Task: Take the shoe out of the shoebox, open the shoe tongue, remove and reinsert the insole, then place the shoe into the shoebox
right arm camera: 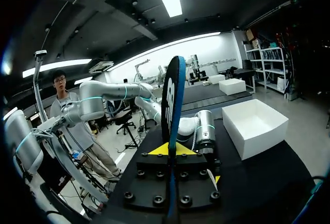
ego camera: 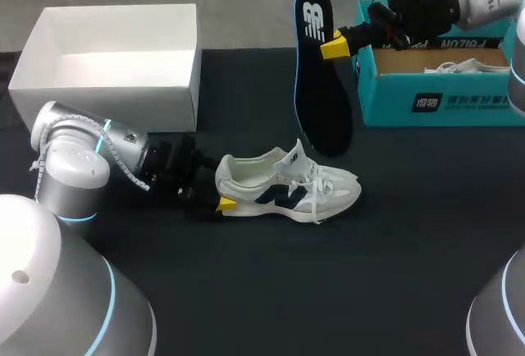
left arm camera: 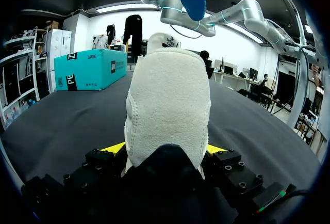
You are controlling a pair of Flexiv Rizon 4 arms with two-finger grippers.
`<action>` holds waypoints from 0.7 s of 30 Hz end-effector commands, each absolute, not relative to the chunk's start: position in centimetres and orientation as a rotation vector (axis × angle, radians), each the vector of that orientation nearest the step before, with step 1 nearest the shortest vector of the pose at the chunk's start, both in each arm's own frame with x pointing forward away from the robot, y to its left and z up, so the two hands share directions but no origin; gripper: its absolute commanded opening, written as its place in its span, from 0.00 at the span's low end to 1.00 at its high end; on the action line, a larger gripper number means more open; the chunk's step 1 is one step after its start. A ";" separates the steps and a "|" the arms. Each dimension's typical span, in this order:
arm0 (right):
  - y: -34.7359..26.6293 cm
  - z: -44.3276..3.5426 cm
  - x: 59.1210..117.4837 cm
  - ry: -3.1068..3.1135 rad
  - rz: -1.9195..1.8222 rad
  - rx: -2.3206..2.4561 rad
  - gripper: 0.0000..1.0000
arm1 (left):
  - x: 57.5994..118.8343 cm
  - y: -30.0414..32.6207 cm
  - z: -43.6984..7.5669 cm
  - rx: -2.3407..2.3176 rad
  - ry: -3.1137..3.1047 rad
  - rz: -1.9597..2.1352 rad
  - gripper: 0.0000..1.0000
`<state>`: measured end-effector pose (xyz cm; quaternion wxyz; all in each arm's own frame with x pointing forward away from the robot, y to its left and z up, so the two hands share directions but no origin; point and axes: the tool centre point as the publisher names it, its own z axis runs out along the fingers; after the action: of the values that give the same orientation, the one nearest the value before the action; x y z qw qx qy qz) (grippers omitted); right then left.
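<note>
Shoe (ego camera: 287, 188): white trainer with dark side panels, upright on its sole on the black table (ego camera: 385, 282), out of any box, toe towards my right. The heel is clamped between the yellow tips of the left gripper (ego camera: 220, 193), which lies low on the table behind it. In the left wrist view the tips press on both sides of the heel. This hold probably steadies the shoe and keeps its mouth facing up for the insole.

Insole (ego camera: 320, 77): dark, with a blue edge and a white logo near the heel. It is out of the shoe and hangs upright in the air, toe end down. That end is above and behind the shoe's collar and apart from it. The right gripper (ego camera: 332, 47) pinches it near the heel end, one tip on each face, as its own wrist view confirms. This grip leaves the toe end free to lead into the shoe. Judged step: removal done, reinsertion pending.

White box (ego camera: 115, 106): open, behind the left arm, nothing visible inside.

Teal shoebox (ego camera: 459, 102): open, at the table's far right, under the right arm. Something pale lies inside, and too little of it shows to name it. The shoe is well apart from this box.
</note>
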<state>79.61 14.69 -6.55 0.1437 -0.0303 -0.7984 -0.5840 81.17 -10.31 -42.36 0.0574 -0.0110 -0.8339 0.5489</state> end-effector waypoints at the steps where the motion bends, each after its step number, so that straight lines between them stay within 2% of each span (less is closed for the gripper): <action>1: 14.6 -6.5 79.1 -2.340 -1.701 -0.135 0.00 | 81.1 -10.3 -42.4 -0.033 -2.529 1.662 0.00; 6: 14.6 -6.5 79.1 -2.340 -1.701 -0.135 0.00 | 81.1 -10.3 -42.4 -0.033 -2.529 1.662 0.00; 21: 13.4 -2.9 73.6 -2.248 -1.684 -0.431 0.00 | 81.1 -10.3 -42.4 -0.033 -2.529 1.662 0.00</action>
<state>75.50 13.81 -3.12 0.1774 -0.1289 -0.7799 -0.5862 81.17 -10.31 -42.36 0.0574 -0.0110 -0.8338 0.5489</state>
